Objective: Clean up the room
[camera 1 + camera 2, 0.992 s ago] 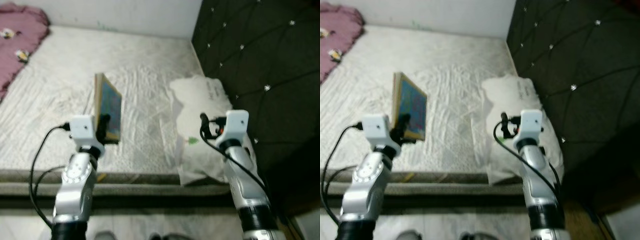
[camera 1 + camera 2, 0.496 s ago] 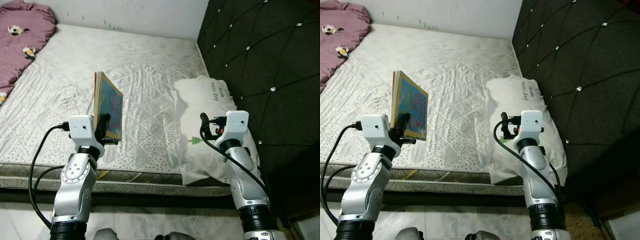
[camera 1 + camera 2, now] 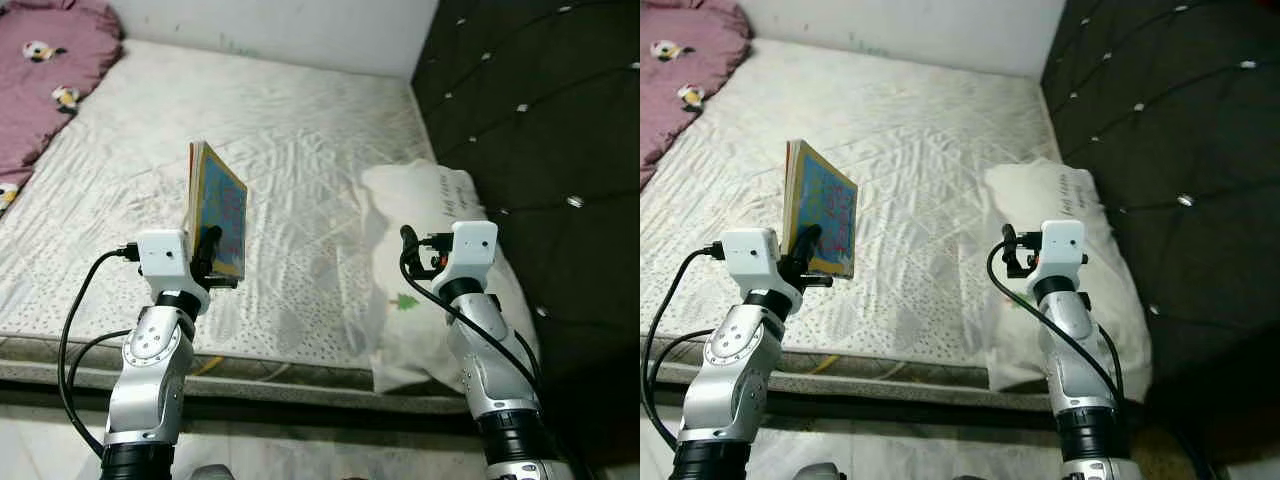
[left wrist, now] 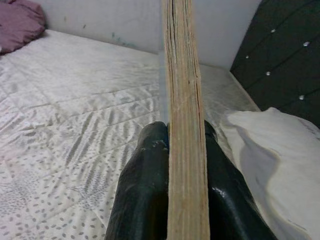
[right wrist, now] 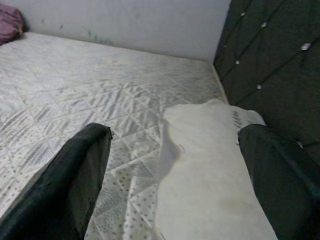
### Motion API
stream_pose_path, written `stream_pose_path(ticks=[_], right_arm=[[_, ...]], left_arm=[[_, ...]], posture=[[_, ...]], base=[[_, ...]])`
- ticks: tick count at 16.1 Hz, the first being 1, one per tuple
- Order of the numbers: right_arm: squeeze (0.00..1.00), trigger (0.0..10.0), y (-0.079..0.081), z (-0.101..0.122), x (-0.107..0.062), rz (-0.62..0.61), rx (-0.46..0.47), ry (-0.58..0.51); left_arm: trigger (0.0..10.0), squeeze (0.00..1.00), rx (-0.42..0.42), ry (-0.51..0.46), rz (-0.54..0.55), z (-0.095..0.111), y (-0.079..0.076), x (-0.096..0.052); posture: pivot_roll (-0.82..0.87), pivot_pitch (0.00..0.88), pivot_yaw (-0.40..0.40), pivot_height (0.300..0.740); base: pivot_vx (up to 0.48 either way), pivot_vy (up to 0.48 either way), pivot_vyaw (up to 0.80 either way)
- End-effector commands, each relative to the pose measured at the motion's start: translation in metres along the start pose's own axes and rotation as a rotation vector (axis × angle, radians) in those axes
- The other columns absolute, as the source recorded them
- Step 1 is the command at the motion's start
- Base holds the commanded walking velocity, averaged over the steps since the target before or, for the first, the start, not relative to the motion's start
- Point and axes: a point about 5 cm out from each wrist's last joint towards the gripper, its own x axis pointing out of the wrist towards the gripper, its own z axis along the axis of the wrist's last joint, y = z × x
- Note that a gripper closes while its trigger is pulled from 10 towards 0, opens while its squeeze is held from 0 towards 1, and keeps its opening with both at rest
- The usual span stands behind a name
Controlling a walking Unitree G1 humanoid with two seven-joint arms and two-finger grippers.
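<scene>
A thin picture book (image 3: 217, 212) with a blue cover and yellow edge stands upright, held above the near part of the mattress (image 3: 290, 150). My left gripper (image 3: 207, 252) is shut on its lower edge; in the left wrist view both black fingers (image 4: 145, 190) press the book's tan page edge (image 4: 185, 125) from either side. My right gripper (image 3: 408, 255) is open and holds nothing, raised over the white pillow (image 3: 440, 270). In the right wrist view its two fingers (image 5: 65, 185) stand wide apart with the pillow (image 5: 210, 175) ahead of them.
A dark tufted headboard (image 3: 540, 110) rises along the right side. A crumpled pink blanket (image 3: 45, 80) with small animal prints lies at the far left of the bed. A white wall (image 3: 270, 25) stands behind. The mattress edge (image 3: 260, 370) runs just before my arms.
The camera has shifted, so the bed and pillow sit further right and lower in view. Both arms keep the same pose; the book stays in the left gripper.
</scene>
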Motion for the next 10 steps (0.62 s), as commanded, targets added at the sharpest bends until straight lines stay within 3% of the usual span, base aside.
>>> stream_pose_path(ticks=[1, 7, 10], right_arm=[[0.0, 10.0, -0.0033, 0.0034, -0.0001, -0.009, -0.004, -0.017], [0.0, 10.0, -0.0037, 0.0032, -0.0003, -0.011, -0.004, -0.018], [0.0, 10.0, -0.0035, 0.0033, -0.0003, -0.01, 0.002, -0.021]], left_arm=[[10.0, 0.0, 0.006, -0.057, -0.019, 0.0116, -0.0032, 0.0011], [10.0, 0.0, 0.013, -0.051, -0.024, 0.0109, -0.0037, 0.0021], [10.0, 0.0, 0.04, -0.039, 0.017, 0.0081, -0.0018, 0.0015]], posture=[[-0.01, 0.053, -0.115, 0.74], [-0.02, 0.053, -0.112, 0.74], [-0.01, 0.054, -0.112, 0.74]], base=[[0.296, 0.0, 0.0], [0.292, 0.0, 0.0], [0.0, 0.0, 0.0]])
